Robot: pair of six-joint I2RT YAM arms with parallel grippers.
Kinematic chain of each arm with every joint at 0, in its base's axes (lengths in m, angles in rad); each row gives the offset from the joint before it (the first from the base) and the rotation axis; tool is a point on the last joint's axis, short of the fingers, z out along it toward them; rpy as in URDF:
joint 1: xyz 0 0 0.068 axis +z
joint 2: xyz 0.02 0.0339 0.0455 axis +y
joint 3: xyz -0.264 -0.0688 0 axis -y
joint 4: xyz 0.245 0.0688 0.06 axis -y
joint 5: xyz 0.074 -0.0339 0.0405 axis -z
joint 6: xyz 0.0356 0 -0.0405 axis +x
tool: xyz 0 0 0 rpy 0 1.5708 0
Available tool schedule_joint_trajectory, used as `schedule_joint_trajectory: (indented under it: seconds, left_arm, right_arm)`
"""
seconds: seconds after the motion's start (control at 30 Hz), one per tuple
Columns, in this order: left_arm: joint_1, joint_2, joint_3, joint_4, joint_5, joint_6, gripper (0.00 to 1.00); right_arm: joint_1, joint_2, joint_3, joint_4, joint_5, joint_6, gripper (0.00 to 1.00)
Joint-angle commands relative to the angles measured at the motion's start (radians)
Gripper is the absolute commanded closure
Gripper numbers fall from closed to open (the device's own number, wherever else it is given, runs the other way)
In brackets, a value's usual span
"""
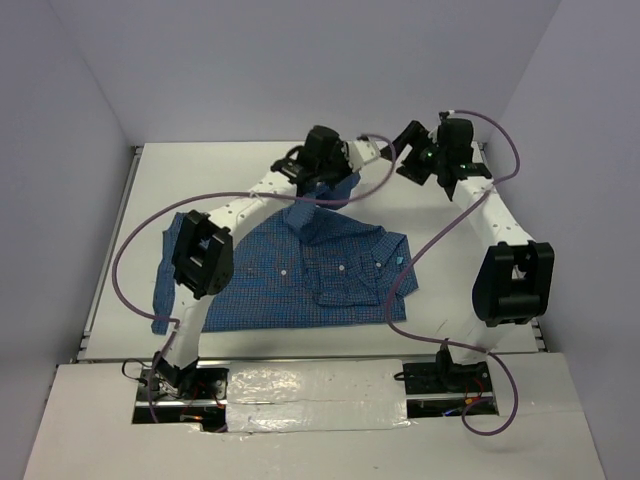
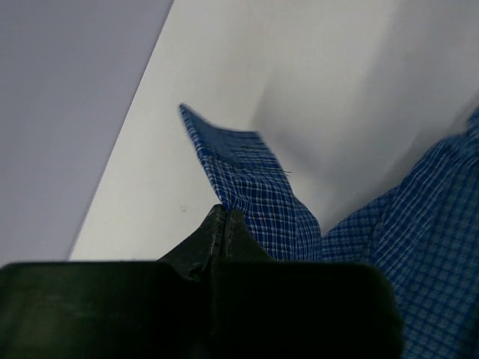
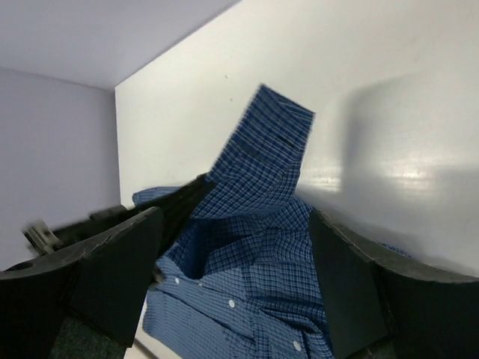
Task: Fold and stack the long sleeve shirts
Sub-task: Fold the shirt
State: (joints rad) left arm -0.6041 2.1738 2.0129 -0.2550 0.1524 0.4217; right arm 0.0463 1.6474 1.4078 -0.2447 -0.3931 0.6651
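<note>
The blue checked long sleeve shirt (image 1: pixel 310 275) lies spread on the white table (image 1: pixel 200 180), front up, with white buttons showing. My left gripper (image 1: pixel 342 180) is shut on one sleeve (image 2: pixel 247 172) and holds its cuffed end lifted above the shirt's far edge. The pinched cloth shows at my left fingertips (image 2: pixel 217 224). My right gripper (image 1: pixel 403 152) hovers open and empty just right of the raised sleeve. In the right wrist view (image 3: pixel 236 224) its jaws stand wide apart, with the raised sleeve (image 3: pixel 262 157) and the shirt's button front (image 3: pixel 239 299) below them.
Grey walls (image 1: pixel 80 120) close in the table at the back and both sides. Purple cables (image 1: pixel 130 250) loop from both arms over the table. The shirt's other sleeve (image 1: pixel 165 290) hangs toward the left front edge.
</note>
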Motion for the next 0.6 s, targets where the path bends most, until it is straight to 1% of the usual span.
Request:
schedule_joint_trajectory:
  seconds: [0.0, 0.07, 0.1, 0.17, 0.2, 0.27, 0.3, 0.33, 0.37, 0.4, 0.43, 0.47, 0.53, 0.57]
  left_arm:
    - [-0.080, -0.034, -0.133, 0.101, -0.219, 0.386, 1.00]
    - [-0.115, -0.023, -0.181, 0.153, -0.320, 0.480, 1.00]
    - [-0.150, -0.010, -0.213, 0.160, -0.347, 0.498, 0.98]
    - [-0.180, 0.004, -0.226, 0.148, -0.388, 0.500, 0.94]
    - [-0.203, 0.017, -0.223, 0.131, -0.408, 0.483, 0.86]
    - [-0.217, 0.030, -0.207, 0.077, -0.406, 0.424, 0.72]
    - [-0.229, 0.034, -0.188, 0.012, -0.393, 0.401, 0.58]
    - [-0.235, 0.037, -0.172, -0.031, -0.378, 0.346, 0.52]
    - [-0.238, 0.040, -0.158, -0.077, -0.360, 0.315, 0.49]
    - [-0.246, 0.043, -0.123, -0.169, -0.306, 0.286, 0.41]
    - [-0.247, 0.044, -0.103, -0.218, -0.272, 0.257, 0.38]
    - [-0.249, 0.046, -0.057, -0.266, -0.233, 0.203, 0.31]
    - [-0.249, 0.043, -0.014, -0.378, -0.147, 0.122, 0.29]
    - [-0.249, 0.035, 0.030, -0.407, -0.120, 0.099, 0.28]
  right_arm:
    - [0.007, -0.023, -0.105, 0.057, -0.004, 0.120, 0.15]
    - [0.006, -0.029, -0.141, 0.100, -0.004, 0.125, 0.15]
    - [0.003, -0.026, -0.157, 0.096, -0.003, 0.119, 0.14]
    - [-0.005, -0.014, -0.168, 0.088, -0.003, 0.103, 0.14]
    - [-0.019, -0.014, -0.190, 0.090, -0.006, 0.103, 0.13]
    - [-0.039, -0.026, -0.248, 0.099, -0.006, 0.113, 0.13]
    - [-0.071, -0.037, -0.271, 0.119, 0.002, 0.129, 0.13]
    - [-0.080, -0.063, -0.295, 0.130, 0.022, 0.136, 0.13]
    - [-0.088, -0.072, -0.314, 0.137, 0.031, 0.140, 0.13]
    - [-0.097, -0.081, -0.343, 0.153, 0.039, 0.142, 0.13]
    - [-0.098, -0.077, -0.348, 0.153, 0.045, 0.140, 0.13]
    - [-0.100, -0.067, -0.339, 0.148, 0.056, 0.133, 0.13]
    - [-0.100, -0.029, -0.323, 0.136, 0.056, 0.120, 0.14]
    - [-0.100, -0.017, -0.310, 0.134, 0.059, 0.120, 0.15]
